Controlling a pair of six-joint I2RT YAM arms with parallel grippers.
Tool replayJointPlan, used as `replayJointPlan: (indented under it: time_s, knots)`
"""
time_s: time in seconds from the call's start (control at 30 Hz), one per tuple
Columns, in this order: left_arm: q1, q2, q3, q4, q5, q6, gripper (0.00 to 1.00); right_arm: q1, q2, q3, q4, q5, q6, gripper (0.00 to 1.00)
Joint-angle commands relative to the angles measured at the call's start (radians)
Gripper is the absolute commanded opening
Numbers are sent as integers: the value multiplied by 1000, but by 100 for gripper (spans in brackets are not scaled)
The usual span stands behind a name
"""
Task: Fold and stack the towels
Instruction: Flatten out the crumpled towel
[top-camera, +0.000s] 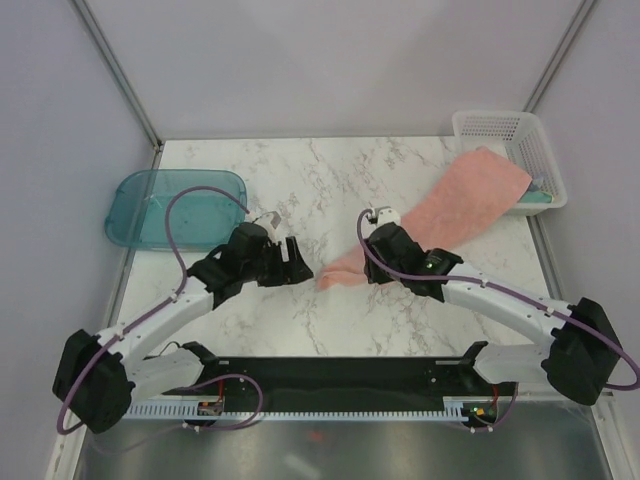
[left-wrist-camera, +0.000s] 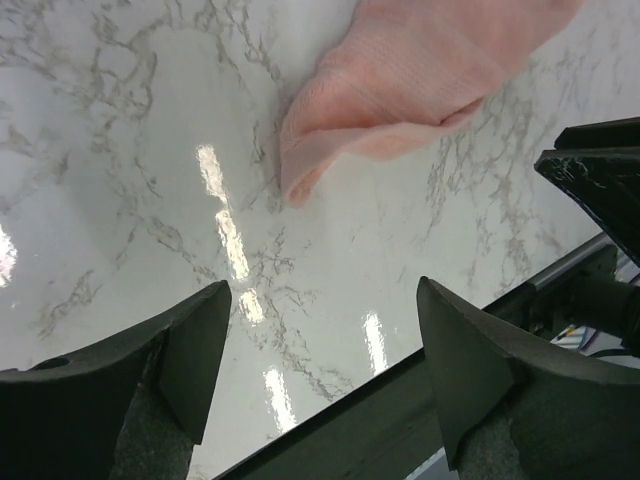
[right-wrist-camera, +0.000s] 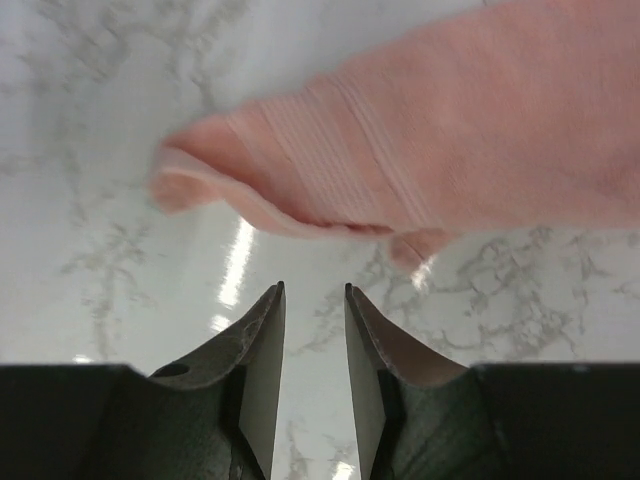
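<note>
The right gripper (right-wrist-camera: 312, 292) is hanging low over the table with its two dark fingers parted by a narrow gap. It is released and gripping nothing. Just ahead of its tips the salmon-pink towel (right-wrist-camera: 450, 130) is lying with one corner rolled over and a ribbed band woven near its hem; that corner is blurred in the right wrist view. The left gripper (left-wrist-camera: 320, 300) is holding its jaws spread wide with nothing between them, and the same towel corner is lying a little beyond it, apart from both fingers.

Seen from above, the towel is stretching diagonally across the white, grey-veined marble table (top-camera: 300, 180) — its near corner lying between the two grippers, its far end lying over the rim of the white mesh basket (top-camera: 495, 125) at the far right corner. Inside the basket a bit of teal and pale yellow cloth (top-camera: 541, 192) is showing past the towel's edge — mostly hidden and too small to make out further. A translucent teal tray (top-camera: 150, 205) is sitting at the table's left edge, well apart from the towel. Purple cables (top-camera: 195, 195) are looping along both arms. Overhead lights are glinting off the glossy tabletop. Pale grey-lilac wall panels (top-camera: 300, 60) are enclosing the table on three sides, with thin metal posts (top-camera: 115, 70) rising at the back corners.
</note>
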Motion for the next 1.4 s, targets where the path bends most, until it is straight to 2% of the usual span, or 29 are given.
replayJointPlan:
  time_s: [0.0, 0.1, 0.13, 0.17, 0.4, 0.63, 1.0, 1.2, 1.3, 1.33, 1.37]
  knots:
    - [-75, 88, -14, 168, -13, 16, 81, 3, -20, -116, 39, 103, 10, 38]
    - [-124, 176, -29, 214, -59, 40, 77, 3, -25, -204, 145, 108, 29, 37]
    - [-126, 188, -49, 243, -59, 36, 71, 1, -28, -227, 176, 118, 38, 37]
    - [-126, 199, -62, 266, -58, 30, 69, 3, -26, -264, 223, 130, 40, 36]
    - [-126, 276, -106, 382, -38, 20, 68, 3, -17, -350, 400, 134, -28, 38]
    - [-129, 365, -105, 421, -62, 20, 68, 1, 69, -341, 426, 172, -88, 38]
    - [-131, 464, -95, 456, -122, 2, 65, 1, 164, -310, 426, 212, -31, 39]
    - [-131, 513, -65, 456, -102, 16, 52, 1, 181, -305, 424, 206, -17, 38]
    - [-131, 524, -54, 452, -91, 20, 39, 1, 185, -298, 420, 206, -19, 35]
    - [-129, 523, -51, 450, -91, 22, 31, 1, 190, -293, 415, 206, -20, 33]
    - [-131, 521, -49, 449, -91, 27, 28, 1, 195, -284, 414, 204, -23, 28]
